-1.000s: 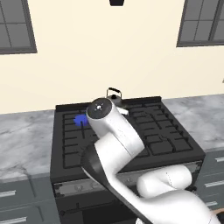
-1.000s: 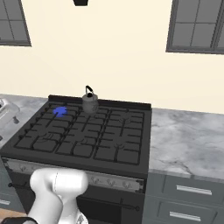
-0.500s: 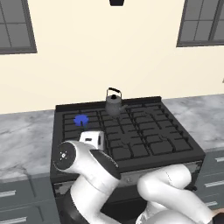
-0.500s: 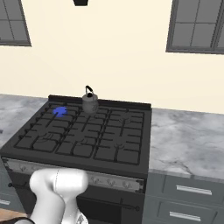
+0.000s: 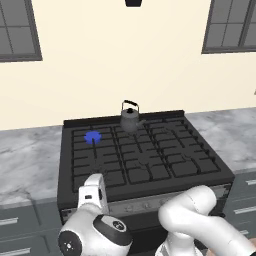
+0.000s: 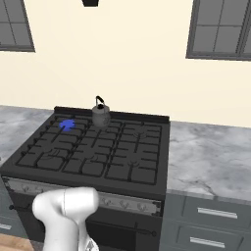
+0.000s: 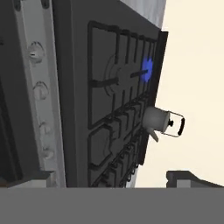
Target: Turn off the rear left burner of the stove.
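Note:
The stove is a wide black range with cast-iron grates. Its rear left burner shows a bright blue flame, also seen in the right base view and the hand view. My gripper hangs low at the stove's front left corner, just before the silver-grey knob strip. The rolled hand view looks along that knob strip, with several round knobs on it, none between the fingers. The gripper is open, its dark fingertips far apart and holding nothing.
A grey kettle stands at the stove's rear centre, right of the flame. Grey marble counters flank the stove, with drawers below. My white arm crosses low in front of the oven.
The arm has swung from over the left of the stove down and forward to its front left corner. The blue flame still burns; the kettle has not moved.

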